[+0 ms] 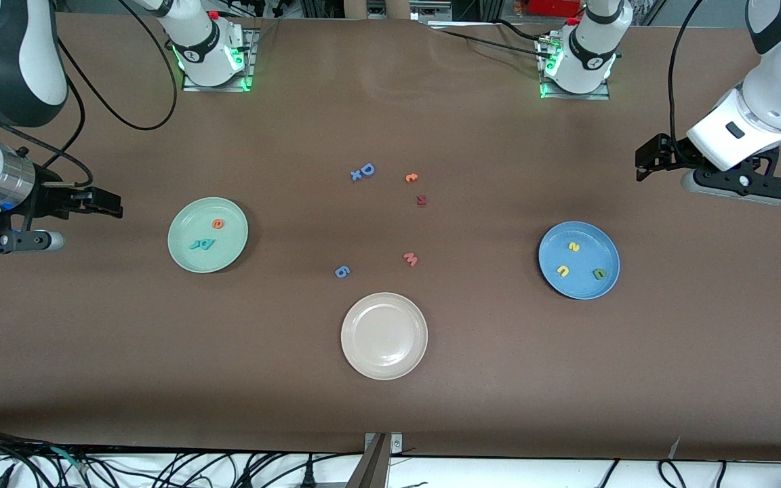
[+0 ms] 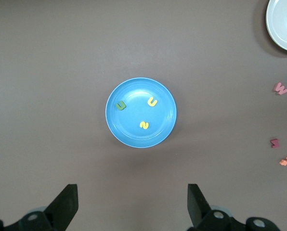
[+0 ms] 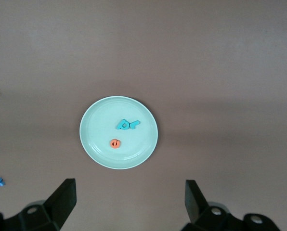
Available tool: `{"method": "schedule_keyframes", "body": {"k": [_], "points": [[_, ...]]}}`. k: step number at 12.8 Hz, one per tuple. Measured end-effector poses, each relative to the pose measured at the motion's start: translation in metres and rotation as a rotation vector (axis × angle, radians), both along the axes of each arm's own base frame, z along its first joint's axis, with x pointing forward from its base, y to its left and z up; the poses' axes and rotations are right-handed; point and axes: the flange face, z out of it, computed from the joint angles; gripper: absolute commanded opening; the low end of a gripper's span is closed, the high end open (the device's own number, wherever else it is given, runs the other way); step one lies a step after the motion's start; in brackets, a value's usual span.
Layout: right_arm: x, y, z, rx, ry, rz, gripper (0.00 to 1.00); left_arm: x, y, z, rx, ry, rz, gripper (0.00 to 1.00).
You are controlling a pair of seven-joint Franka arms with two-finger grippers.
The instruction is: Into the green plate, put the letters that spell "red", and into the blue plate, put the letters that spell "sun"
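Both hands spread, holding nothing: left hand near blue plate with "sun" letters; right hand near green plate with "red" letters. Front and right wrist views show blue "6".

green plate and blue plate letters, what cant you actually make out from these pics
- Green plate: the teal letters lie touching in the front and right wrist views, too small to separate into r and d.
- Blue plate: the yellow arch and green arch are too small to tell u from n.
- Left gripper and right gripper: open, their bodies cut off by the wrist views' edges.
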Motion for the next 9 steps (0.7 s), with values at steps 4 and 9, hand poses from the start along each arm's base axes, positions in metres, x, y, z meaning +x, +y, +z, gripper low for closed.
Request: {"method": "schedule_keyframes", "body": {"k": [4,9], "points": [[-0.0028,-0.0069,0.0097,-0.003,-0.015,0.020,1.00,0.0003,0.0026,0.0000,0.000,0.000,0.005,1.00],[-0.0033,-0.0094,0.0112,0.000,-0.017,0.017,1.00,0.0003,0.0027,0.0000,0.000,0.000,0.005,1.00]]}}
